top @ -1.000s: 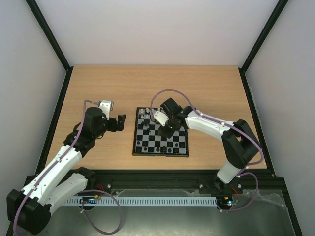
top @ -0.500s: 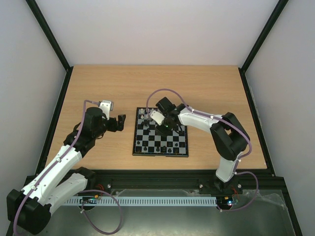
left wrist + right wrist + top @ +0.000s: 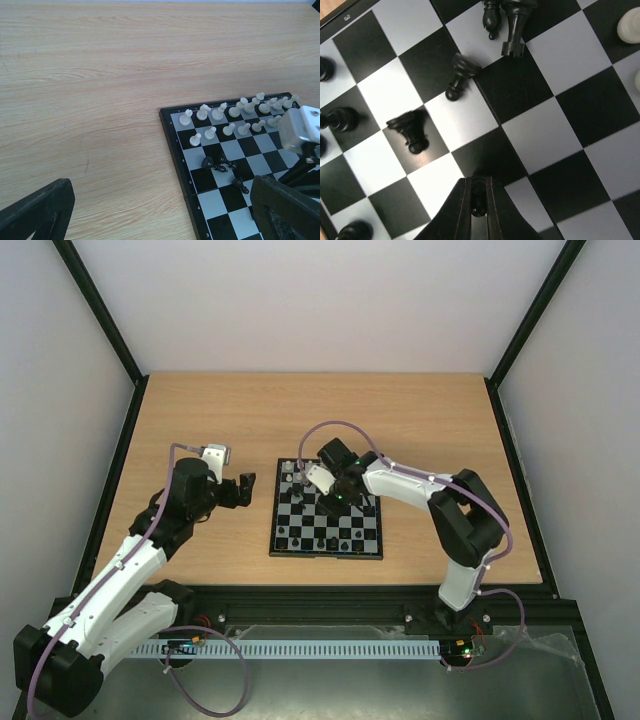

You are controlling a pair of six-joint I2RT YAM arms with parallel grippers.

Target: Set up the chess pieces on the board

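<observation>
Closing over the middle of the board point(image 3: 325, 554), the right hand point(image 3: 479, 186) has just swung slightly left and shut its fingers on what looks like a small black piece point(image 3: 478, 204). Other black pieces point(image 3: 410, 127) lie toppled on nearby squares, and the white pieces point(image 3: 220, 112) stand ranked along the far edge. The left hand point(image 3: 243, 490) stays wide open and empty, left of the board. I'd guess this piece is bound for the near ranks.

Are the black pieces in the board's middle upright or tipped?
Tipped: the black pieces lie on their sides on the board.
</observation>
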